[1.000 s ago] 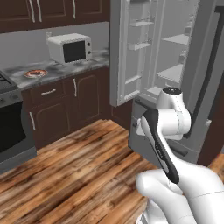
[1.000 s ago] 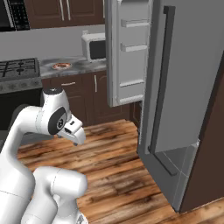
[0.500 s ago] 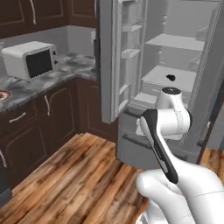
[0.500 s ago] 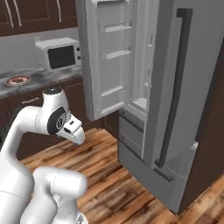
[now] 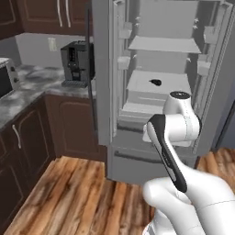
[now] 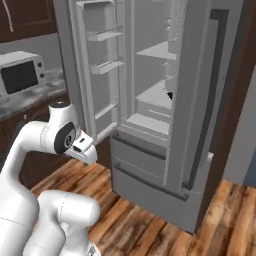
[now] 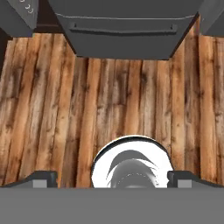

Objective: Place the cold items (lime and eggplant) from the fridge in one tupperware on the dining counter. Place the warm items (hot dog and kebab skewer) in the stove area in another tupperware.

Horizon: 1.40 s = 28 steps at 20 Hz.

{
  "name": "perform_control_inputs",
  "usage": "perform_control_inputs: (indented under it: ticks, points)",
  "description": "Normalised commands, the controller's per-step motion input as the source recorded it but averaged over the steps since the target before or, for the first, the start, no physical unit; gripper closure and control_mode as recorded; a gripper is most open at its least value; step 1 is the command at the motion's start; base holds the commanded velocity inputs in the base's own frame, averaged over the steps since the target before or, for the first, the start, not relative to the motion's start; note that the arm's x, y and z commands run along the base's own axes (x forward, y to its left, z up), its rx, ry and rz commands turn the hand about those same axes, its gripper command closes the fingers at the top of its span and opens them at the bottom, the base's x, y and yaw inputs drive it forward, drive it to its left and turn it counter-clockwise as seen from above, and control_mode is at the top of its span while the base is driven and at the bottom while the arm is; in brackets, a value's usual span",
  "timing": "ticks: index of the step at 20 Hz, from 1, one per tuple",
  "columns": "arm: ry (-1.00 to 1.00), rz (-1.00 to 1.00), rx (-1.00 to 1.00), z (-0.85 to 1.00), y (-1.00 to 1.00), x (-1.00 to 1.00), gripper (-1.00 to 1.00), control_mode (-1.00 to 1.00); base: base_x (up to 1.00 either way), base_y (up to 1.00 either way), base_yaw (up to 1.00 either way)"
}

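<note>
Hand view looks down on brown wood-plank floor (image 7: 131, 100), the two-finger gripper (image 7: 112, 178) spread wide and empty above it. Beyond stands the grey double-door fridge (image 5: 137, 156), doors swung open; a small dark item (image 5: 155, 82), too small to identify, lies on a middle shelf.

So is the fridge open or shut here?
Open: the fridge has its doors swung wide, baring white shelves with a small dark item on one.
</note>
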Motion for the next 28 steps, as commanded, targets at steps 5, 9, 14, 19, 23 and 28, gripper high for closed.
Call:
perform_control_inputs:
  ticks: [5, 9, 14, 19, 23, 28]
  points:
    - [0.00, 0.00, 0.00, 0.00, 0.00, 0.00, -1.00, 1.00, 0.71, 0.46, -0.45]
    - [0.00, 0.00, 0.00, 0.00, 0.00, 0.00, -1.00, 1.00, 0.63, -0.12, -0.24]
    - [0.00, 0.00, 0.00, 0.00, 0.00, 0.00, -1.00, 1.00, 0.50, -0.23, -0.02]
    - [0.00, 0.00, 0.00, 0.00, 0.00, 0.00, -1.00, 1.00, 0.69, -0.22, -0.05]
    - [0.00, 0.00, 0.00, 0.00, 0.00, 0.00, -1.00, 1.00, 0.76, -0.13, -0.18]
    - [0.00, 0.00, 0.00, 0.00, 0.00, 0.00, -1.00, 1.00, 0.65, -0.01, -0.27]
